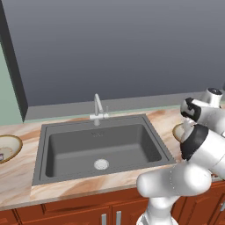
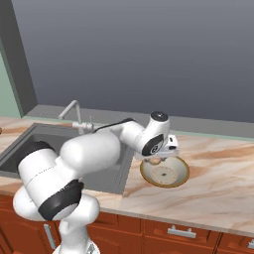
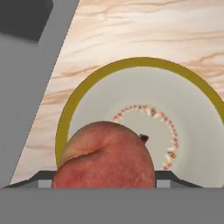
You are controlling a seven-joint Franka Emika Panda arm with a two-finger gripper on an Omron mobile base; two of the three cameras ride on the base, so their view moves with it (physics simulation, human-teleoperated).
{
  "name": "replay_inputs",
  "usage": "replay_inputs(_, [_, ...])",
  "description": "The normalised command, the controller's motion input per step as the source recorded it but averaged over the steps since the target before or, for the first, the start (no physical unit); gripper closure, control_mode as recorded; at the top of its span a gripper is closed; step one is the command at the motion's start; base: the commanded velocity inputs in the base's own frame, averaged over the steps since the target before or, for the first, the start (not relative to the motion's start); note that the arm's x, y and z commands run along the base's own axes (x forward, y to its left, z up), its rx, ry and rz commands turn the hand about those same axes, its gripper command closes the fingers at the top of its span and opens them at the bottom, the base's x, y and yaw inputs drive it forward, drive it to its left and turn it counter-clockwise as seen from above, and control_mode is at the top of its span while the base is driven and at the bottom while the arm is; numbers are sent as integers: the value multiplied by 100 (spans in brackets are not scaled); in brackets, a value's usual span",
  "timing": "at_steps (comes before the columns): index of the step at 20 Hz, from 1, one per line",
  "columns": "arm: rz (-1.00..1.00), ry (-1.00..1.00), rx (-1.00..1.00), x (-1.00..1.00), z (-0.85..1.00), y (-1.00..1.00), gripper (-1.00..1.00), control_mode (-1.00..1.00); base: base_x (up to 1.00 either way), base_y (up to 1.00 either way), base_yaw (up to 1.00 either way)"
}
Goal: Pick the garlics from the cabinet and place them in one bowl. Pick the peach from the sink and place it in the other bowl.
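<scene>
The premises were a kitchen, rendered rather than photographed. A dark grey sink (image 1: pixel 101 147) with a round silver drain (image 1: pixel 101 164) was set into a marble-patterned counter (image 2: pixel 218 183), and a slim silver faucet (image 1: pixel 97 110) stood at the sink's back edge. Reddish-brown drawers (image 2: pixel 183 233) with short silver handles (image 2: pixel 178 231) ran under the counter's front edge. A yellow-rimmed bowl (image 2: pixel 166 172) sat on the counter just right of the sink, and a second bowl (image 1: pixel 8 147) sat near the counter's left edge. A plain grey wall (image 1: pixel 123 48) rose behind the counter, with a pale green wall (image 1: pixel 9 96) at the left corner.
</scene>
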Motion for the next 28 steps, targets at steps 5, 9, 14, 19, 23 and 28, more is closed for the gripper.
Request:
replay_inputs(5, [0, 12, 0, 11, -28, -16, 100, -100, 0, 0, 0])
replay_inputs(9, [0, 4, 0, 4, -31, -15, 100, -100, 0, 0, 0])
replay_inputs(14, [0, 0, 0, 0, -21, -17, 100, -100, 0, 0, 0])
replay_inputs(19, [0, -1, 0, 0, -23, 0, 100, -100, 0, 0, 0])
replay_inputs(23, [0, -5, 0, 0, -30, 0, 100, -100, 0, 0, 0])
replay_inputs(28, [0, -1, 0, 4, -20, -1, 100, -100, 0, 0, 0])
